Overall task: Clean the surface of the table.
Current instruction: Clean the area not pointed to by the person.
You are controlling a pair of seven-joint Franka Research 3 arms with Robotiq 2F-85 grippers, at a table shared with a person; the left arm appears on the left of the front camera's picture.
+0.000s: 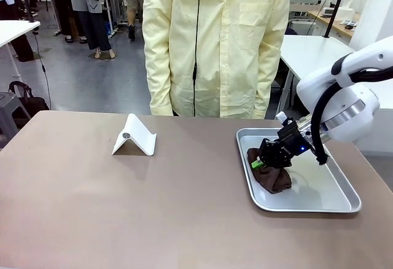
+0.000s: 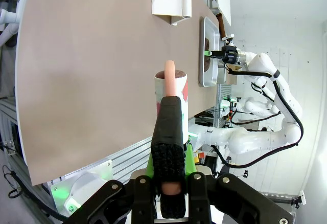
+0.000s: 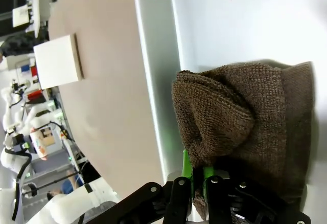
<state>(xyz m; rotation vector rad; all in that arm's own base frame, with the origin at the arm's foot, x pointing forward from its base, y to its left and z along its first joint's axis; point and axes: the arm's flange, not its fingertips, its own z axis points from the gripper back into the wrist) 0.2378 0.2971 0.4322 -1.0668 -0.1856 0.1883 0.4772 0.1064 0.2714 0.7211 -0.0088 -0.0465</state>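
The table (image 1: 153, 207) stretches between robot and person, nothing wiped yet I'd guess. The right gripper (image 1: 256, 164) is clamped on the brown cloth (image 1: 274, 181) in the tray (image 1: 307, 209) by the table's right edge; the left gripper (image 2: 171, 104) is closed on another object. Risk: cloth snags the rim and drags the tray, or slips out mid-lift.

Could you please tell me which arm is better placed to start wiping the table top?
Right, probably: the right claw is already shut on the brown terry cloth in the shiny silver tray on the brown-taupe table. The left claw is shut on another object, without cloth.
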